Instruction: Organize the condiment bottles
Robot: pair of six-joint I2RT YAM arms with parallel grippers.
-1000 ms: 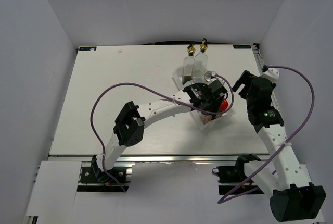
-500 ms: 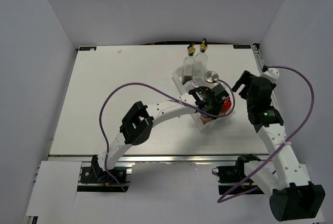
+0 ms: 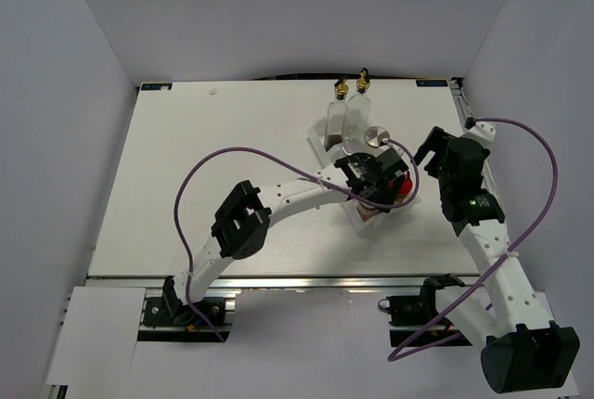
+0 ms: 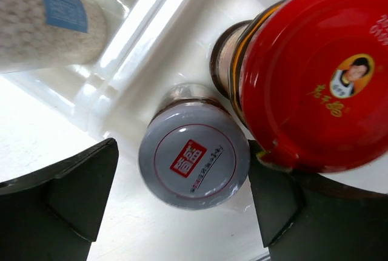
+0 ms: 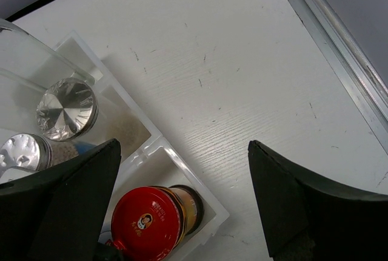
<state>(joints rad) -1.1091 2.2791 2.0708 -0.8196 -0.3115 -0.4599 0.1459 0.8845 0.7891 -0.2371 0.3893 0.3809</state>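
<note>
The short pale-lidded jar (image 4: 194, 162) stands in the white tray (image 4: 151, 24), between the jaws of my left gripper (image 4: 182, 173). The jaws are open; the right finger (image 4: 285, 206) is next to the lid and the left finger (image 4: 60, 206) stands apart. The red-capped brown jar (image 4: 315, 73) stands right beside it in the same compartment, and also shows in the right wrist view (image 5: 151, 224). Two silver-lidded cylinders (image 5: 66, 109) (image 5: 21, 152) fill the middle compartment. Two glass bottles (image 3: 339, 116) (image 3: 360, 109) stand at the tray's far end. My right gripper (image 5: 183, 145) is open and empty over bare table right of the tray.
The tray's corner (image 5: 209, 203) lies under my right gripper's left side. A metal rail (image 5: 339, 54) runs along the table's right edge. The left arm (image 3: 278, 199) stretches across the table's middle, with a purple cable (image 3: 232, 153) looping above it.
My left gripper has shifted slightly downward. Its elbow has swung right. The right arm has not moved.
</note>
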